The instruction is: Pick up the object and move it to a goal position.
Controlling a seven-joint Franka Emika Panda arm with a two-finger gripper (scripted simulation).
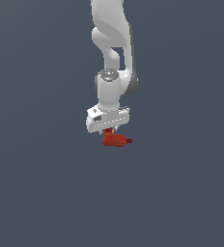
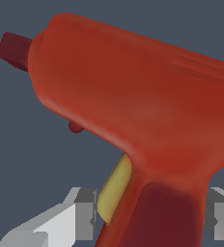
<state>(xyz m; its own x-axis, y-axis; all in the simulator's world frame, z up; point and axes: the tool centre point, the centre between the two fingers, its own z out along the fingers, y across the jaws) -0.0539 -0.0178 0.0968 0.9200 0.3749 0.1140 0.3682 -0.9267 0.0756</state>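
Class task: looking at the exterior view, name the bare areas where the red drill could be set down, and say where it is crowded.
Bare grey surface lies on the exterior view's left, on its right, and below the drill. Nothing else shows there. The only crowded spot is the centre, where the arm and pincer hang over the drill, its handle between the fingers.

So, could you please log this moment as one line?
pincer: shut on red drill handle | drill tip toward exterior view's right | goal: not visible

The arm (image 1: 111, 48) is hung straight down from twelve o'clock; the gripper (image 1: 109, 130) is clamped on the object (image 1: 115, 139).
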